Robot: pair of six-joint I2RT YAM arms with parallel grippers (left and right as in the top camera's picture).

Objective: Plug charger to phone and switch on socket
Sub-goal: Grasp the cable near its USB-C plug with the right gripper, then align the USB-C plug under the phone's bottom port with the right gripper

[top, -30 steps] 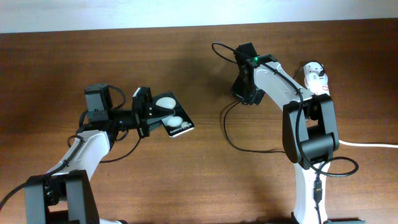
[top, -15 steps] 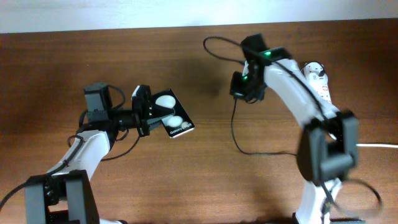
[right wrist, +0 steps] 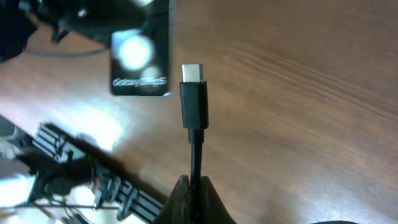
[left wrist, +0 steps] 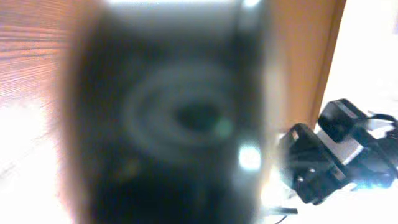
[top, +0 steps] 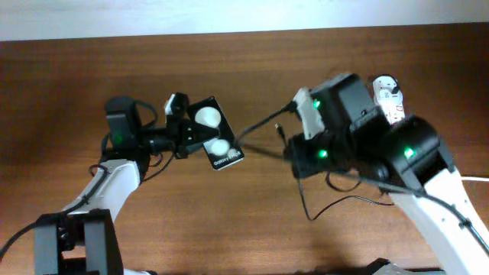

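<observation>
Nearest, at the bottom of the right wrist view, the right gripper [right wrist: 192, 185] has its fingers pinched together on the charger [right wrist: 194, 102] cable, and the small plug stands past them at frame centre with its metal tip bare. Beyond it, at upper left, the phone [right wrist: 140, 53] is held by the left gripper [top: 180, 134], clamped on its edge. The plug sits right of the phone's lettered end, so I judge it needs squaring to the port, then a slow, straight push. Farthest, the socket [top: 390, 99] lies untouched at the overhead view's upper right.
</observation>
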